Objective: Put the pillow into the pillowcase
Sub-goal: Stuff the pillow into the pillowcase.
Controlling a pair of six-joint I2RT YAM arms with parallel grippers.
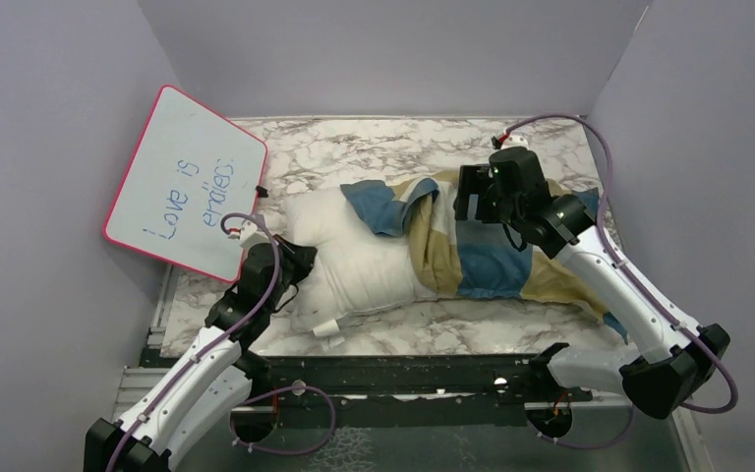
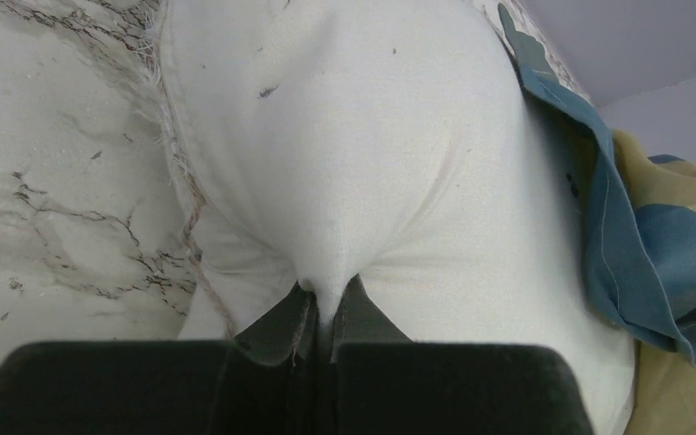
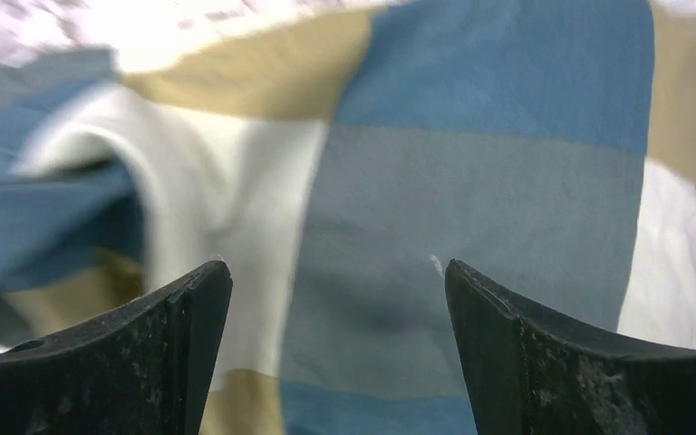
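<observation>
The white pillow [image 1: 359, 270] lies on the marble table, its right part inside the blue, tan and cream checked pillowcase [image 1: 487, 256]. My left gripper [image 1: 297, 264] is shut on a pinch of the pillow's white fabric [image 2: 344, 145] at its left end. The pillowcase's bunched opening [image 2: 634, 245] shows at the right of the left wrist view. My right gripper [image 1: 474, 202] is open and hovers just above the pillowcase [image 3: 471, 181], with nothing between its fingers [image 3: 190, 308].
A pink-rimmed whiteboard [image 1: 185, 182] with writing leans at the back left, close to my left arm. Grey walls close in the marble table [image 1: 354, 152] on three sides. A dark metal rail [image 1: 403, 379] runs along the near edge.
</observation>
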